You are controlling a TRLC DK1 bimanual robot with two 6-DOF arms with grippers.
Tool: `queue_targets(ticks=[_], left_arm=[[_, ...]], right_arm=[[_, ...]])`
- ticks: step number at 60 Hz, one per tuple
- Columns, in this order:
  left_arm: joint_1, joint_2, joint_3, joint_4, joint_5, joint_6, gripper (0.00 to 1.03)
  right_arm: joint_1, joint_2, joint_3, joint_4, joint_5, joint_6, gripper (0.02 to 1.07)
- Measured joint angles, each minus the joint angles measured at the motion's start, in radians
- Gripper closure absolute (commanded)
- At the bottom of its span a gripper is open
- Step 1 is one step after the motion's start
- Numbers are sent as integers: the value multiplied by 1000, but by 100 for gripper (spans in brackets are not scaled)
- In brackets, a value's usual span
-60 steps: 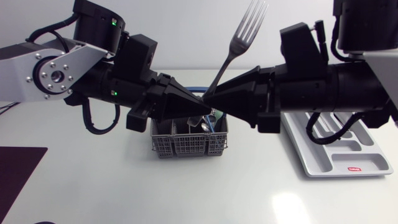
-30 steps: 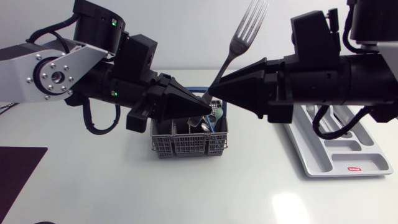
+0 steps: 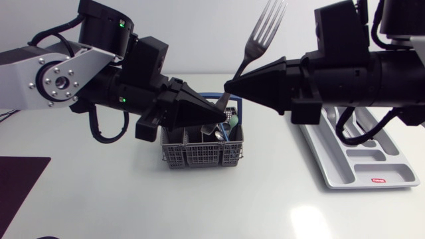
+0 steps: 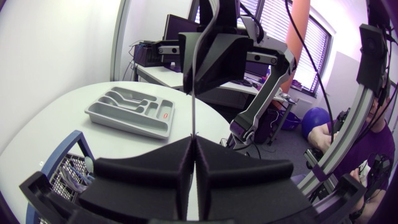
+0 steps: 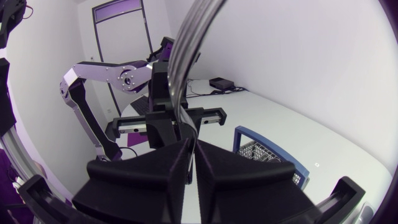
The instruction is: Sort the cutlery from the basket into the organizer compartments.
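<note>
A silver fork point(image 3: 250, 57) stands tilted above the grey wire basket point(image 3: 199, 154), tines up. My left gripper point(image 3: 221, 114) is shut on the lower end of its handle, just over the basket. My right gripper point(image 3: 228, 85) is shut on the handle a little higher up, tip to tip with the left one. In the left wrist view the fork point(image 4: 194, 93) rises from my left gripper point(image 4: 194, 142) to the right gripper point(image 4: 214, 53) ahead. In the right wrist view the fork point(image 5: 186, 56) runs up from my right gripper point(image 5: 193, 149), with the left gripper point(image 5: 169, 121) beyond.
Other cutlery point(image 3: 224, 129) is left in the basket, which has a blue rim. The grey organizer tray point(image 3: 358, 166) with its several compartments lies on the table at the right, partly under my right arm. A dark mat point(image 3: 16, 182) lies at the table's left edge.
My right gripper has slid slightly up along the fork and closed on its handle. The left arm and the fork have stayed where they were.
</note>
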Motion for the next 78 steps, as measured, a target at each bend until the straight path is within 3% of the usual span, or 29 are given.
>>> queue_targets(ticks=[5, 8, 15, 23, 38, 48, 61, 78], left_arm=[[-3, 0, 0, 3, 0, 2, 99], [-3, 0, 0, 8, 0, 3, 91], [-2, 0, 0, 13, -1, -9, 57], [4, 0, 0, 27, 0, -50, 4], [53, 0, 0, 29, -2, -102, 4], [85, -3, 0, 29, -62, -129, 4], [90, -45, 0, 25, -235, -130, 4], [-2, -60, 0, -27, -482, -91, 4]], right_arm=[[1, 0, 0, 0, -4, 13, 101], [1, 0, 0, 0, -4, 19, 101], [2, -5, 0, 0, -7, 22, 101], [0, -5, 0, -5, 8, 21, 101], [-13, -14, 0, -42, 27, 21, 101], [-82, -51, 0, -103, 39, 9, 101], [-203, -103, 0, -228, 150, -46, 101], [-383, -118, 16, -356, 347, -130, 101]])
